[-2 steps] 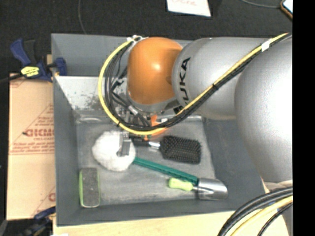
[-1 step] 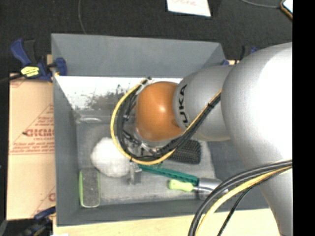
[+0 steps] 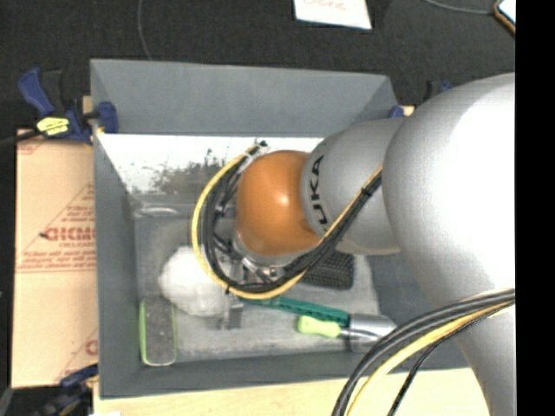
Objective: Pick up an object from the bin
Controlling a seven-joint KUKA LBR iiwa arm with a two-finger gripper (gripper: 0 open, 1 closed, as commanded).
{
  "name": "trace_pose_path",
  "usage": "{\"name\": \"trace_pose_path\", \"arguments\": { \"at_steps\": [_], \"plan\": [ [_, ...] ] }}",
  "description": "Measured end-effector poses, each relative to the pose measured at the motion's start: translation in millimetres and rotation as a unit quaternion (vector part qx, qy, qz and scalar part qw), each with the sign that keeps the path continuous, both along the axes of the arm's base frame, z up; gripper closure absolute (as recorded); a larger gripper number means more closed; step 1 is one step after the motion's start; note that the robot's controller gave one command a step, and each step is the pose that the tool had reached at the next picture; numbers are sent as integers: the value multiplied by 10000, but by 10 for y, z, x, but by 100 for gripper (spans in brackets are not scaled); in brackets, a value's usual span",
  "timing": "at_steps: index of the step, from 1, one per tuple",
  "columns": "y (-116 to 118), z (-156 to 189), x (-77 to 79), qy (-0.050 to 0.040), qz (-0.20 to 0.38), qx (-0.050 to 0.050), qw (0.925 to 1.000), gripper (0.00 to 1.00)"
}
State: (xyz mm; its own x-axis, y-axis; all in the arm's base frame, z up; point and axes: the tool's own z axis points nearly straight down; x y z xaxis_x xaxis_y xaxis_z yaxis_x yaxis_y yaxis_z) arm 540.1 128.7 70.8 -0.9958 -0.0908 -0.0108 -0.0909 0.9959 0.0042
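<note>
**Fingers (image 3: 230,313) low in bin, spread unreadable**

Mostly tucked under orange wrist cover (image 3: 273,202); cannot tell how far open or whether gripping anything. Down near floor of grey metal bin (image 3: 113,232), just right of white crumpled soft lump (image 3: 192,284), the closest candidate and probably squashy enough to pinch. Teal rod and a separate metal-ended tool with yellow-green grip (image 3: 323,324) flat along front, just right of tips. Black ribbed block (image 3: 336,271) half under arm. Clear flat green-edged slab (image 3: 158,330) flat in front-left corner, likely awkward to pinch.
</note>
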Motion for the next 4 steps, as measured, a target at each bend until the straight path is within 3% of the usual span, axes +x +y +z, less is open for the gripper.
{"name": "trace_pose_path", "arguments": {
  "at_steps": [1,2,3,4],
  "plan": [
    [612,3,107,-3,2876,-37,9577,0],
    [601,-2,9,-15,1830,-24,9831,0],
    [702,10,112,-30,3289,-35,9443,100],
    [701,15,110,-29,3284,-32,9445,100]
  ]
}}
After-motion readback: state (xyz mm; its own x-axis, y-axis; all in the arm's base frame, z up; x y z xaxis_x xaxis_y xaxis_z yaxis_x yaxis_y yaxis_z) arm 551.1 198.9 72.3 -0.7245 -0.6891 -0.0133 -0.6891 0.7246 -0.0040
